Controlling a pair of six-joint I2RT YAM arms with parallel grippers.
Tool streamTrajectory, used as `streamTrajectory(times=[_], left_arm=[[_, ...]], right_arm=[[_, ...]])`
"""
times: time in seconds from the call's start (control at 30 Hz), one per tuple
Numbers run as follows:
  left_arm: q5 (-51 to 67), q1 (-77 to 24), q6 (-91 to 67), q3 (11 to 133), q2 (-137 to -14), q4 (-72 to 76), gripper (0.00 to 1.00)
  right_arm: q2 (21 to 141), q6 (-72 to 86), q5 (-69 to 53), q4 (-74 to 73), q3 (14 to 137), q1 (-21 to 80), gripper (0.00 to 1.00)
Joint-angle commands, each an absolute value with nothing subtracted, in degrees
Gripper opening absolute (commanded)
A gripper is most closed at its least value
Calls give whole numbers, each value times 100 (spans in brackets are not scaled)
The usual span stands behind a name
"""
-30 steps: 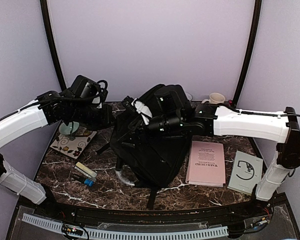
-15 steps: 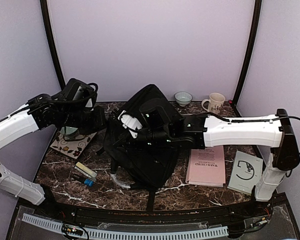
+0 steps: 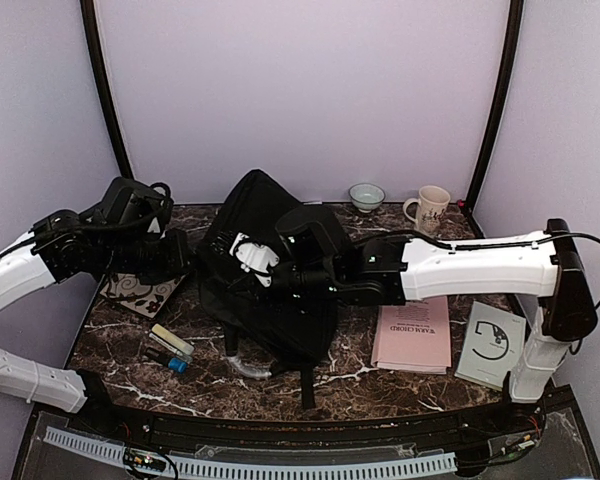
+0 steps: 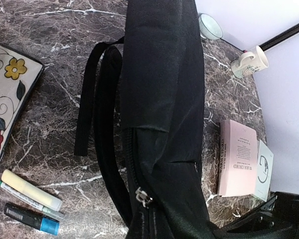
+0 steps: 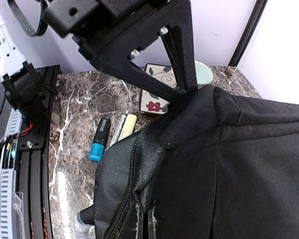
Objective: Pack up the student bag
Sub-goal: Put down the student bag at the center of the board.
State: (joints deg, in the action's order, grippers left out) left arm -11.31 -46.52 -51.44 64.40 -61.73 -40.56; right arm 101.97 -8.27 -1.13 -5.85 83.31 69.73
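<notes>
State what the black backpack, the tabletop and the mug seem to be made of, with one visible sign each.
Backpack: probably woven synthetic fabric, matte black; weave texture and creases show.
Tabletop: marble or marble-look laminate, dark brown, slightly glossy; white veining.
Mug: likely glazed ceramic, cream; smooth sheen.

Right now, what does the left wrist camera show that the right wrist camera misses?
Only the left wrist view shows a pink paperback book, a pale grey booklet, a cream ceramic mug and a small pale bowl. Both views show the right gripper, pinched shut on the black fabric backpack. Both show that backpack, the square floral tile and the three marker pens on the dark marble table.
</notes>
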Motion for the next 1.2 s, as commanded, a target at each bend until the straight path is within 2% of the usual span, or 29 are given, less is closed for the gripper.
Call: streamTrajectory(times=[0.0, 0.27, 0.7, 0.83, 0.9, 1.03, 1.07, 1.17], left_arm=[[-758, -4667, -4138, 6390, -6056, -4001, 0], [-193, -4353, -2633, 6423, -6142, -4526, 0], [165, -3887, -2429, 6269, -6905, -3711, 0], [180, -3888, -2530, 6371, -7126, -3872, 10], [94, -3886, -2690, 6457, -7260, -4011, 18], [-230, -3886, -3153, 6707, -7714, -4721, 28], [-318, -3891, -3320, 6722, -7780, -4873, 32], [-482, -3900, -3775, 6630, -7717, -5112, 45]], right_arm=[[9825, -1127, -170, -467, 7904, 6681, 0], [9302, -1544, -702, -945, 7506, 6405, 0], [9249, -1672, -848, -1007, 7570, 6315, 0], [9559, -1576, -515, -825, 7785, 6319, 0], [9808, -1426, -273, -838, 8008, 6319, 0], [10295, -1179, 76, -985, 8405, 6274, 0], [10302, -1058, 116, -919, 8380, 6230, 3], [10248, -736, 166, -795, 8276, 6117, 30]])
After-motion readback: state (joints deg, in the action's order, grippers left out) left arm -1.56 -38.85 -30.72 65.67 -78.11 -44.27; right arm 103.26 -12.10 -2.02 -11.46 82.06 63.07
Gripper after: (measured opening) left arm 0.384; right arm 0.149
